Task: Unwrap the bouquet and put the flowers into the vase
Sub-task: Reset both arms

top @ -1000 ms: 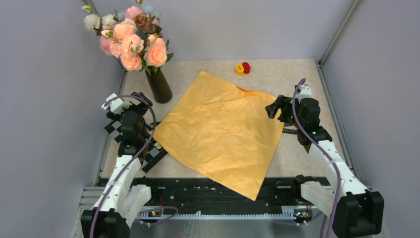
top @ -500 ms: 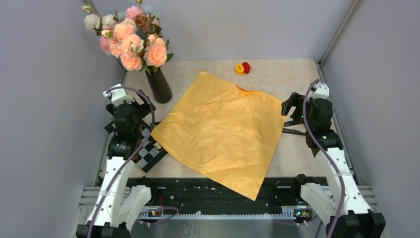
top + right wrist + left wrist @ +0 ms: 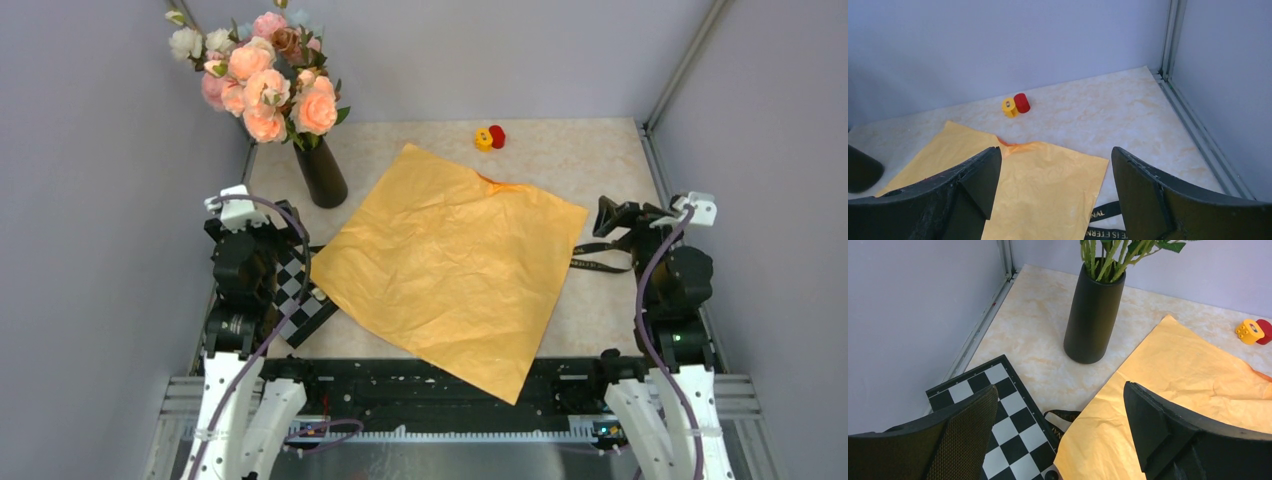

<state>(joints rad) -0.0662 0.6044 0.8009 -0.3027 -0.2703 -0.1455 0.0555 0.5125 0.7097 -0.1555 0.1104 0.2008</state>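
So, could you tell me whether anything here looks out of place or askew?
The orange paper lies askew: its near corner overhangs the table onto the black rail, and its left corner covers part of the checkerboard.

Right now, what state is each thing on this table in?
vase: upright
flowers: standing in the vase
orange paper: unwrapped, spread flat
ribbon: untied, lying loose
checkerboard: partly under the orange paper
left end effector: open, empty
right end effector: open, empty

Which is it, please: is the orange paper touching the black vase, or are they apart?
Apart. The left wrist view shows a strip of bare table between the base of the vase and the nearest edge of the orange paper.
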